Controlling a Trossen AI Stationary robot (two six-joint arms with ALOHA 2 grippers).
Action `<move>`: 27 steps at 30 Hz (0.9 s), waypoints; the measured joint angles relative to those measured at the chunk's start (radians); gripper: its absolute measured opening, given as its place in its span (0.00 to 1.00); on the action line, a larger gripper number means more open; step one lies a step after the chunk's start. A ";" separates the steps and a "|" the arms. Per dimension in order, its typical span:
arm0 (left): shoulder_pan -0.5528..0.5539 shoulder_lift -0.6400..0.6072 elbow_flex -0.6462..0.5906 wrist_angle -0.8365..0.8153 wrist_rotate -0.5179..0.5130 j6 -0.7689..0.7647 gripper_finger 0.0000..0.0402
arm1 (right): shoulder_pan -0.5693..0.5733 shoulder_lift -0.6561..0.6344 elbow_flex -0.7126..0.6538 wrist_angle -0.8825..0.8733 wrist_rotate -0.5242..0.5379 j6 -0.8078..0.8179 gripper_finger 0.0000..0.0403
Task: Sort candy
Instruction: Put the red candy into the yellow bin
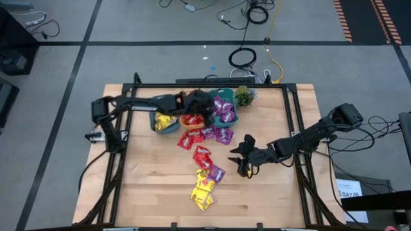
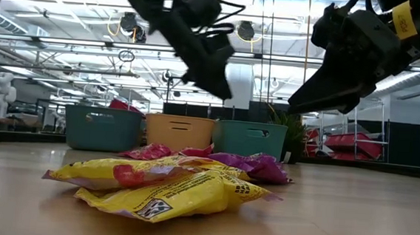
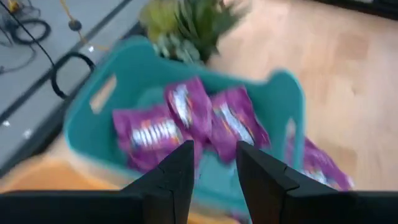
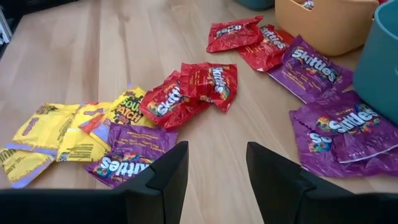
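Note:
Candy lies loose on the wooden table: red packets [image 1: 192, 138], purple packets [image 1: 221, 135] and yellow packets [image 1: 203, 192]. Three bins stand in a row at the far side. The left teal bin [image 1: 162, 123] holds yellow candy, the orange bin [image 1: 191, 120] holds red candy, and the right teal bin [image 3: 283, 106] holds purple packets [image 3: 186, 121]. My left gripper [image 3: 214, 171] hangs open above that right teal bin, with nothing between its fingers. My right gripper [image 4: 214, 171] is open and empty, low over the table to the right of the loose candy. A purple packet [image 4: 127, 157] and red packets [image 4: 193, 90] lie ahead of it.
A small green plant [image 1: 244, 96] stands just right of the purple bin at the far edge. A black frame [image 1: 292, 122] runs around the table. Bare wood [image 1: 148, 179] spreads to the left and right of the candy trail.

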 joint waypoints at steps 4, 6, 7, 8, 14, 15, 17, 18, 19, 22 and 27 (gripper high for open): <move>-0.035 -0.116 -0.225 0.141 0.002 -0.066 0.32 | 0.000 0.000 0.000 0.006 0.000 -0.001 0.38; -0.055 -0.193 -0.361 0.253 0.001 -0.109 0.32 | 0.000 0.000 0.000 0.011 0.000 -0.001 0.38; -0.068 -0.232 -0.423 0.303 0.000 -0.136 0.32 | 0.000 0.000 0.000 0.019 0.001 -0.002 0.38; -0.084 -0.271 -0.487 0.355 0.000 -0.160 0.32 | -0.001 0.000 0.000 0.025 0.002 -0.002 0.38; -0.210 -0.405 -0.747 0.580 -0.031 -0.270 0.32 | -0.002 0.000 0.000 0.054 0.042 -0.014 0.38; -0.234 -0.408 -0.770 0.604 -0.049 -0.284 0.32 | -0.002 0.000 0.000 0.056 0.057 -0.014 0.38; -0.280 -0.402 -0.791 0.620 -0.100 -0.308 0.32 | -0.002 0.000 0.000 0.060 0.080 -0.014 0.38; -0.301 -0.394 -0.799 0.621 -0.138 -0.312 0.32 | -0.002 0.000 0.000 0.061 0.083 -0.014 0.38; -0.324 -0.381 -0.802 0.620 -0.181 -0.313 0.32 | -0.002 0.000 0.000 0.064 0.083 -0.014 0.38; -0.377 -0.332 -0.806 0.620 -0.303 -0.347 0.32 | -0.002 0.000 0.000 0.072 0.083 -0.014 0.38; -0.401 -0.220 -0.806 0.626 -0.401 -0.426 0.32 | -0.002 0.000 0.000 0.073 0.083 -0.015 0.38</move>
